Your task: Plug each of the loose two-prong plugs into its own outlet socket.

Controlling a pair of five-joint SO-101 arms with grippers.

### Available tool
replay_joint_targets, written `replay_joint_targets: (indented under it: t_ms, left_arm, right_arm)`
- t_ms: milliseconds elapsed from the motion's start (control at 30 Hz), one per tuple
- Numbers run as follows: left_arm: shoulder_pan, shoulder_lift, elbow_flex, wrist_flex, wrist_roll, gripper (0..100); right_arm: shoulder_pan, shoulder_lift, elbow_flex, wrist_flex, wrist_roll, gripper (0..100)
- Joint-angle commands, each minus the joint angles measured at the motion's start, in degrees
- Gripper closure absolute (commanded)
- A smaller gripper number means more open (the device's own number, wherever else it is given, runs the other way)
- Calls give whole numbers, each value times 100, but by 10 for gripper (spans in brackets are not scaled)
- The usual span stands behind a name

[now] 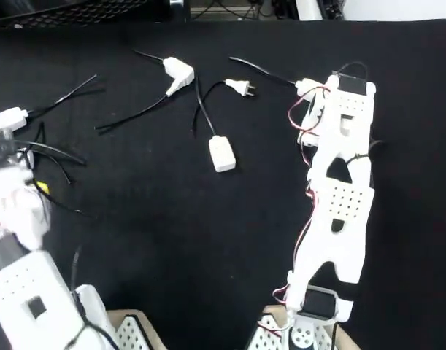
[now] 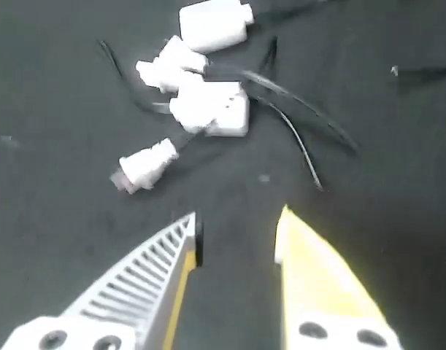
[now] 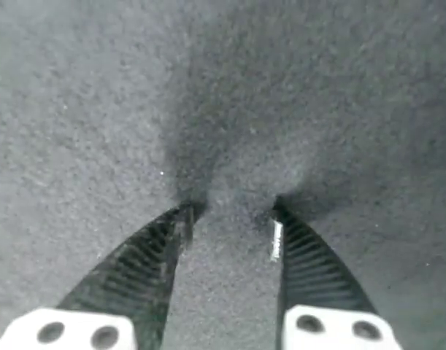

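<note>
The left arm point(image 1: 22, 292) is cut off at the near-left corner of the table point(image 1: 171, 240). In the high view its bulk hides much of what lies by the left edge. One white plug body point(image 1: 7, 117) trailing thin black leads pokes clear there.

The left wrist view shows a blurred huddle on the black cloth: a rounded white block point(image 2: 214, 22), a boxy white socket point(image 2: 212, 109), an upper small plug point(image 2: 160, 67) and a lower small plug point(image 2: 146, 164). Their prongs cannot be made out. The left gripper point(image 2: 237, 222) hangs just short of them, one finger ribbed and white point(image 2: 160, 255), the other smooth and yellow. They stand moderately apart and hold nothing.

The right arm point(image 1: 339, 197) stretches along the right side toward the far edge. A small white piece point(image 1: 306, 86) at its tip, with a black lead, may be a plug. The right gripper point(image 3: 230, 215) has dark ribbed fingers, parted by a modest gap over bare felt-like cloth, empty.

Toward the middle of the far edge, apart from one another, lie an angled white plug point(image 1: 177, 73), a two-prong plug point(image 1: 242, 88) and a rectangular socket point(image 1: 221, 153), each on a thin cable.
</note>
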Motion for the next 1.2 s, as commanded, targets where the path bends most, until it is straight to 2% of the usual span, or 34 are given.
replay_joint_targets:
  t_ms: [0,200,400,633,1000,1167]
  left_arm:
    - [-532,1310,-1209,-580,-993,812]
    - [-1244,3174,-2571,-791,-2321,815]
    - [-1393,4747,-3723,-747,-3411,815]
    - [-1385,5881,-4057,-747,-4580,815]
    - [-1385,6901,-4409,-800,-5626,815]
    - [-1385,7393,-4796,-774,-5662,816]
  right_arm:
    - [97,101,-57,-167,26,822]
    - [62,101,-57,-167,26,822]
    - [62,101,-57,-167,26,822]
    - [62,101,-57,-167,26,822]
    - [62,101,-57,-167,26,822]
    - [62,101,-57,-167,26,822]
